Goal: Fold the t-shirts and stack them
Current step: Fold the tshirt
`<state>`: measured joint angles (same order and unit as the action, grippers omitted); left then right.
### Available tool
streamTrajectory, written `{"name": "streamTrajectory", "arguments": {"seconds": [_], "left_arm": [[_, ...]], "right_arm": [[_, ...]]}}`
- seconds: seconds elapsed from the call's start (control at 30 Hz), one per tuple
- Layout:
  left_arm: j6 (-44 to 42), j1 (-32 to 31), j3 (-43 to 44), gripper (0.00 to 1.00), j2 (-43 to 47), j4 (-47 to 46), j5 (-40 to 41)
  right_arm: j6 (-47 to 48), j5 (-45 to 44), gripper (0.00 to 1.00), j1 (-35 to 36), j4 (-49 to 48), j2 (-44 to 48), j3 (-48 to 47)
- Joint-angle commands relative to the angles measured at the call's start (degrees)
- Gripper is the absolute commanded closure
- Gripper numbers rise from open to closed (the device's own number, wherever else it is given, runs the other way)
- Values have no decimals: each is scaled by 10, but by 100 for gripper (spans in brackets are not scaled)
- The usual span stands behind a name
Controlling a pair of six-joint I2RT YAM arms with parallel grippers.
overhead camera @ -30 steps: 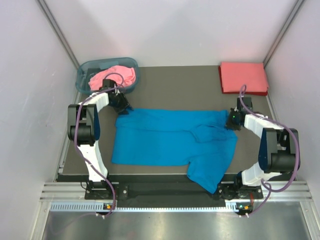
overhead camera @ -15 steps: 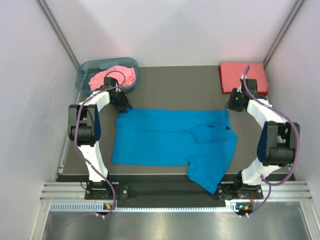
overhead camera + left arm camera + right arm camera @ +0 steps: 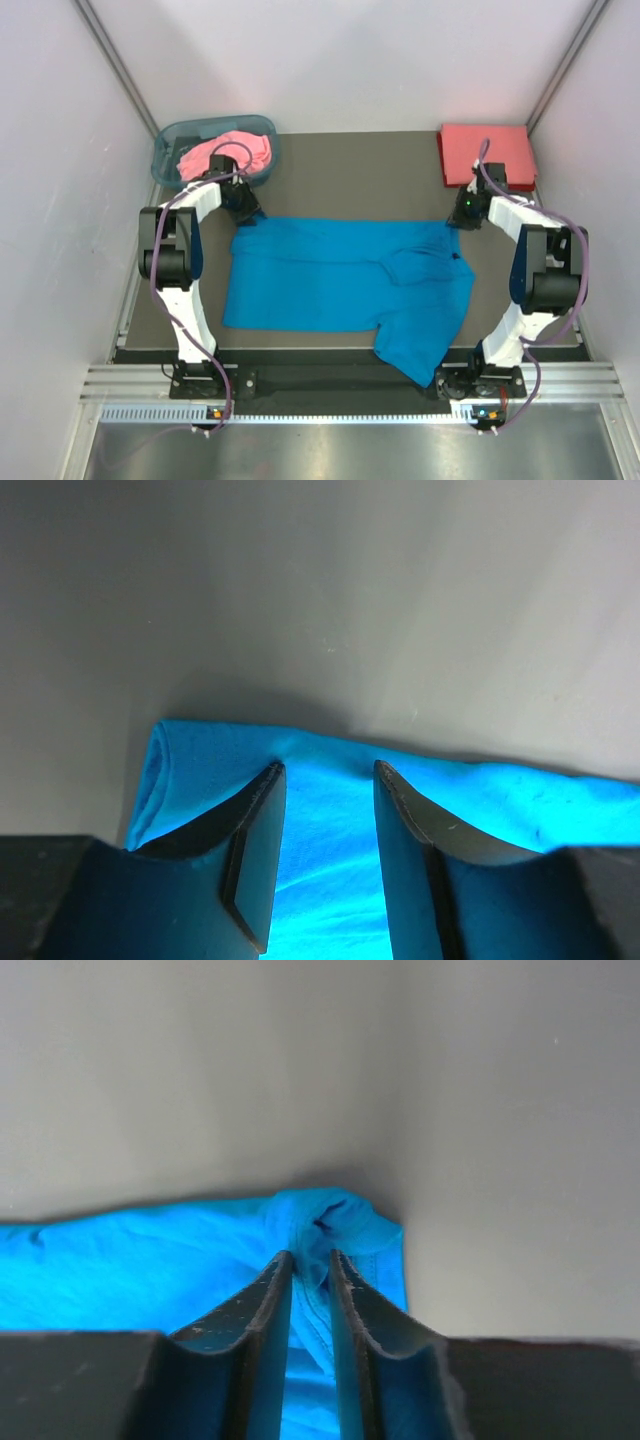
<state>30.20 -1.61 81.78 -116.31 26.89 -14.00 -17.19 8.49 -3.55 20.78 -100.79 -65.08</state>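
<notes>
The bright blue t-shirt [image 3: 340,275] lies spread across the dark table, one sleeve hanging toward the front edge. My left gripper [image 3: 245,213] sits at its far left corner, jaws open, with flat blue cloth [image 3: 200,755] between the fingers [image 3: 328,770]. My right gripper [image 3: 462,213] is at the far right corner, shut on a bunched fold of the blue t-shirt [image 3: 150,1260], its jaws [image 3: 310,1253] nearly closed. The pink t-shirt [image 3: 225,152] lies crumpled in the basket. The coral-red t-shirt [image 3: 487,152] lies folded at the far right.
The translucent blue-grey basket [image 3: 172,138] stands at the far left corner, just behind my left gripper. Grey walls close the table on three sides. Bare dark table [image 3: 360,175] lies between the basket and the coral-red shirt.
My right gripper moved away from me, from over the shirt's right end toward the coral-red shirt, and now grips the far right corner. The left arm has not moved.
</notes>
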Motion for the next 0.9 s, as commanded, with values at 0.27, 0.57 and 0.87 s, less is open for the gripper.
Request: {"name": "streamTrajectory", "arguments": {"seconds": [0.27,0.57,0.87], "left_arm": [[1,0,5,54,-52,22,101],[2,1,3,54,-56,27,119],[4,1,3,54,-52,25,108]], "right_arm": [[-28,-37,100,-33,-84,43,54],[-98,73,100,-110,-260,88,182],[-95,144,91,-127,-294,86,189]]}}
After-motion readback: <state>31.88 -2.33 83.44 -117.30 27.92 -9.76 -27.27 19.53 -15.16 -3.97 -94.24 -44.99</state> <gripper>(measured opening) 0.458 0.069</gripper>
